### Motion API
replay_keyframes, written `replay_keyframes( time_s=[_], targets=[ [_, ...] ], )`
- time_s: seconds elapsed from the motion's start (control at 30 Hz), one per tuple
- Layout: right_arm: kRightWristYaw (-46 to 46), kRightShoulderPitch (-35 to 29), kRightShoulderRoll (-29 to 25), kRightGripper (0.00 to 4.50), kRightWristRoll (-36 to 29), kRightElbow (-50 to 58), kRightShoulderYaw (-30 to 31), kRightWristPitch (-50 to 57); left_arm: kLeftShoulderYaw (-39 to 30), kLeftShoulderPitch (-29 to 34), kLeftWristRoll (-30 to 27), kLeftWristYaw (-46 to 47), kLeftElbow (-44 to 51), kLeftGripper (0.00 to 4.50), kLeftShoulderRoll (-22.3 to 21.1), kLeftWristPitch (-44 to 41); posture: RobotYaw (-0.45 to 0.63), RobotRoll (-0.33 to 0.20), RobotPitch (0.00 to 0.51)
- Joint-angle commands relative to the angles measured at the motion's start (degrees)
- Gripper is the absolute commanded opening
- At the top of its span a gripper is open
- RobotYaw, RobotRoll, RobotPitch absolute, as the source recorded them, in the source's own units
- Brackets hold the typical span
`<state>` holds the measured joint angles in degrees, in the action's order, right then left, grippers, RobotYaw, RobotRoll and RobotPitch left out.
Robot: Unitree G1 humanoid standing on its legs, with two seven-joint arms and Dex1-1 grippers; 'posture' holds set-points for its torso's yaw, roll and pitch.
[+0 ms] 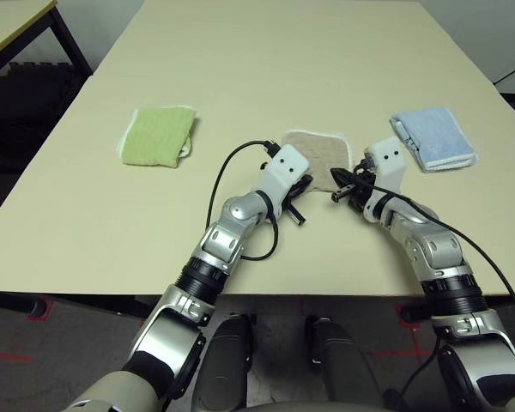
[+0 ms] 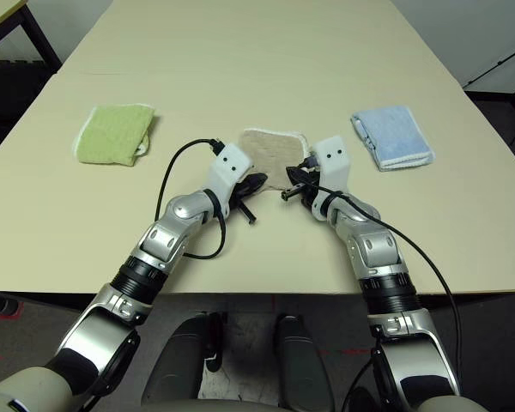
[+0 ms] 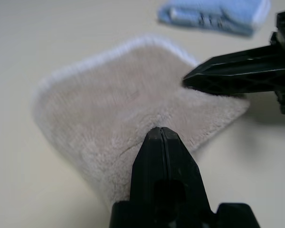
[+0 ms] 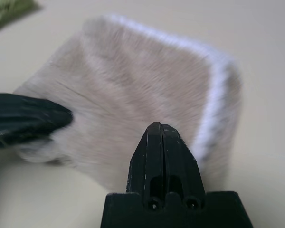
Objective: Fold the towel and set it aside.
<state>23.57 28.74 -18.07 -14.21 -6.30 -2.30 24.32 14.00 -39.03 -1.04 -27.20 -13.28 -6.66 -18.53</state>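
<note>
Pale tabletop (image 1: 266,69) stretches ahead of me. Nearest, my left gripper (image 3: 160,130) and right gripper (image 4: 154,126) have their jaws pressed together, and cloth is pinched in both. Both tips sit at the near edge of the towel (image 1: 319,148), folded, centre table. Farther left lies a green towel (image 1: 159,135), farther right a blue towel (image 1: 433,137). I judge a careless push could undo the fold or shove it into a neighbour.

Table: large rectangular cream-beige tabletop (image 1: 266,51), smooth and matte.
Second table: pale-topped table with black metal legs (image 1: 21,26), off the far left corner.
Floor: dark grey carpet (image 1: 34,335) with small red tape marks.
Light: even, soft shadows.
</note>
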Motion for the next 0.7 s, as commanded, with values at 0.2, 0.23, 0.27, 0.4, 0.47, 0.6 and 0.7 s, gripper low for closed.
replay_keyframes(
  time_s=[0.2, 0.23, 0.27, 0.4, 0.47, 0.6, 0.7],
  targets=[
    [0.3, 4.2, -1.4, 0.0, -0.1, -1.1, -2.2, 0.0, -3.2, -6.6, -1.6, -1.3, -0.3, 0.06, -0.4, -0.8, 0.04, 0.0, 0.135],
    [0.1, 5.3, -1.1, 0.0, 0.6, -3.1, -1.7, -0.8, -3.3, -7.9, -1.4, -1.4, -2.4, 0.06, -0.2, 0.4, 0.04, 0.0, 0.135],
    [-0.1, 6.3, -0.6, 0.0, 1.2, -4.9, -1.3, -1.6, -3.3, -8.8, -1.1, -1.4, -4.5, 0.06, 0.0, 1.7, 0.04, 0.0, 0.131],
    [0.0, 9.3, 0.9, 0.0, 3.0, -10.8, 0.0, -4.0, -3.4, -11.4, -0.3, -1.0, -12.0, 0.06, 1.1, 6.3, 0.04, 0.0, 0.128],
    [0.2, 10.9, 1.6, 0.0, 3.6, -13.6, 0.4, -5.0, -3.4, -12.1, 0.1, -0.8, -15.1, 0.06, 1.7, 8.4, 0.03, 0.0, 0.127],
    [0.1, 13.7, 3.0, 0.0, 4.7, -20.7, 0.6, -6.3, -2.7, -12.8, 1.9, 0.4, -22.2, 0.06, 3.0, 12.8, 0.03, 0.0, 0.12],
    [0.0, 14.4, 3.6, 0.0, 5.8, -24.4, 1.1, -7.4, -2.0, -12.7, 3.5, 0.8, -26.4, 0.06, 3.5, 15.7, 0.03, 0.0, 0.117]
  ],
)
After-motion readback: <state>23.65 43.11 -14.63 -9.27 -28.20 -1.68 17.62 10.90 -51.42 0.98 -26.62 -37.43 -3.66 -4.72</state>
